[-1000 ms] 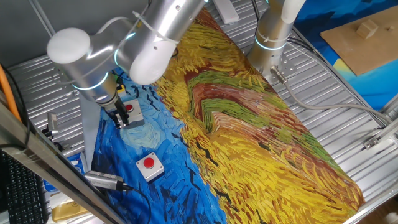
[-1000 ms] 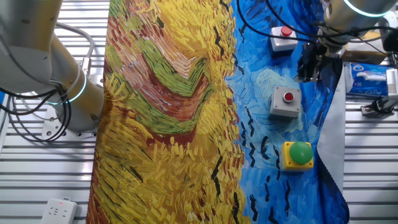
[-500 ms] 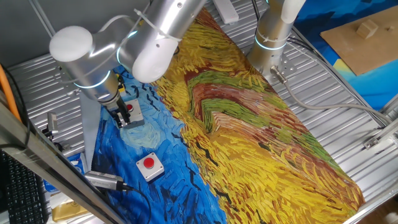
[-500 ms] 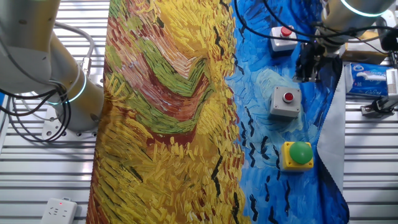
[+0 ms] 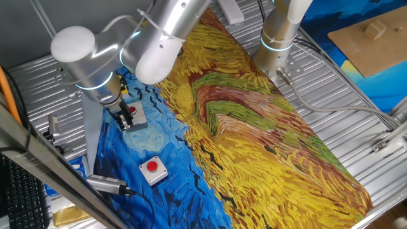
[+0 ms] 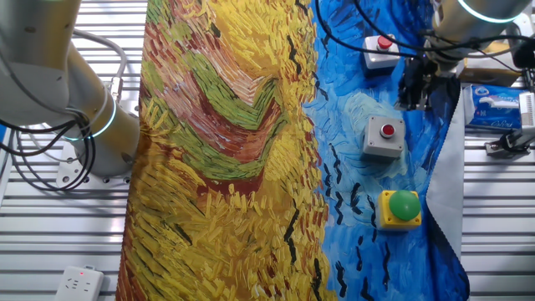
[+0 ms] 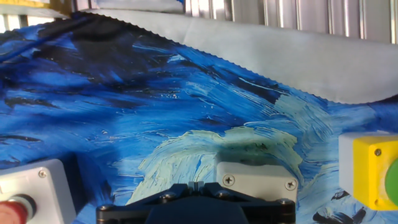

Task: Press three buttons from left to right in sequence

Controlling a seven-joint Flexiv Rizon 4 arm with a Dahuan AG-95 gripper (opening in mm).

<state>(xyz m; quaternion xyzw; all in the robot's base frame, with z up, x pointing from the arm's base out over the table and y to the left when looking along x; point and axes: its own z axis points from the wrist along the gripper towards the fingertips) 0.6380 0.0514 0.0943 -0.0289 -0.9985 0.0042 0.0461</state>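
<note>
Hovering in one fixed view, the gripper point(image 5: 121, 121) hangs just beside the middle red button point(image 5: 133, 111), with the other red button point(image 5: 152, 166) nearer the camera on the painted cloth point(image 5: 254, 127); the arm hides the third. In the other fixed view the green button point(image 6: 405, 205) sits at the row's opposite end, so a press in the wrong order is possible. The hand view shows only a corner of the middle box beneath the hand; an off-centre descent would probably strike the housing and skid it. The fingers are together.
</note>
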